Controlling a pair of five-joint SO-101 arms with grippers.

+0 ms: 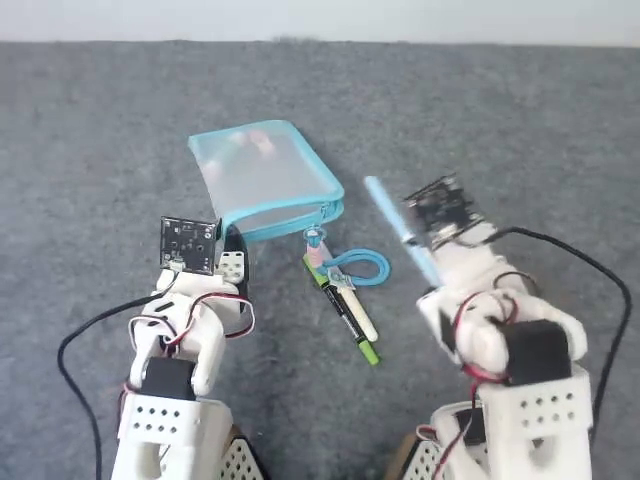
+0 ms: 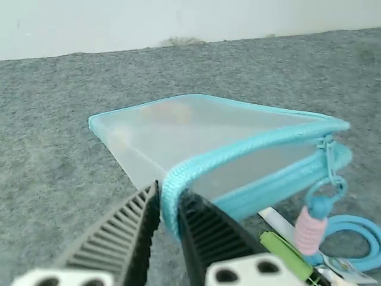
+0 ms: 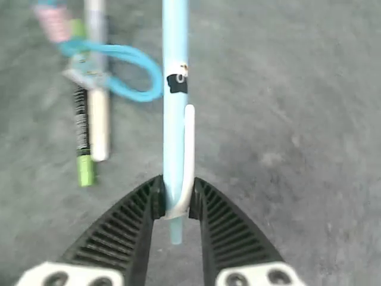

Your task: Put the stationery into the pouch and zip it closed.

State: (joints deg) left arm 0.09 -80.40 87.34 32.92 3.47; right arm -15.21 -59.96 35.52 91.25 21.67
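A translucent pouch [image 1: 262, 178] with a teal zipper edge lies at the table's middle, its zipper edge held up off the table. My left gripper [image 2: 168, 205] is shut on the pouch [image 2: 196, 131] at the corner of its zipper edge; in the high view the left gripper [image 1: 234, 250] sits at the pouch's near corner. The zipper pull [image 2: 324, 199] carries a pink bead and a blue cord loop [image 1: 358, 268]. My right gripper [image 3: 175, 199] is shut on a light-blue pen [image 3: 174, 89], held above the table to the right of the pouch, where the light-blue pen [image 1: 398, 225] points toward it. A green-tipped pen [image 1: 345, 312] and a white pen [image 1: 360, 318] lie on the table below the zipper pull.
Grey carpet-like cloth [image 1: 520, 120] covers the table, with open room left, right and beyond the pouch. A pale wall [image 1: 320, 18] bounds the far edge. Black cables [image 1: 600, 290] trail beside both arm bases.
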